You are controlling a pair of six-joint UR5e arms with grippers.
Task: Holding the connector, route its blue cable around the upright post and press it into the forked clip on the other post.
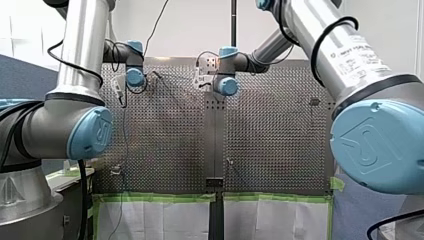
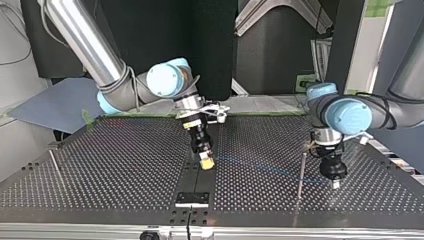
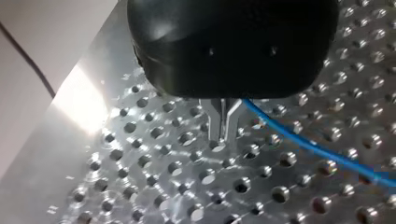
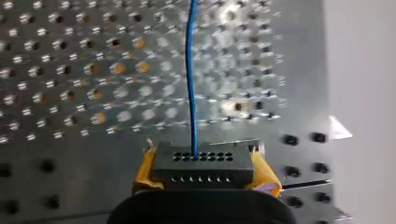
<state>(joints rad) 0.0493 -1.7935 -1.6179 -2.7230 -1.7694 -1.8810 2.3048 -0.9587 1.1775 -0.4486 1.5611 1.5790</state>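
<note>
My right arm (image 1: 350,65) fills the front view's right side. A white label (image 1: 362,57) on its silver tube carries print too small to read, and its blue joint cap (image 1: 375,145) bears a raised looped logo. My left arm (image 1: 75,60) has the same mark on its cap (image 1: 95,132). The perforated tabletop (image 2: 125,165) lies under both arms. Green tape (image 1: 155,197) edges it above white sheets (image 1: 150,220).

In the top view a thin upright post (image 2: 301,172) stands just beside my left hand (image 3: 223,135), between the two hands. A second thin post (image 2: 56,167) stands well apart at that view's left; its tip is too small to make out. A black plate (image 2: 192,198) sits at the tabletop's middle seam.

My right hand (image 2: 206,164) pinches the black connector (image 4: 203,161) between yellow pads. The blue cable (image 4: 190,70) leaves one of the connector's holes and runs low over the tabletop past the upright post; on which side I cannot tell. My left hand's metal fingers are pressed together beside the cable, close above the tabletop.
</note>
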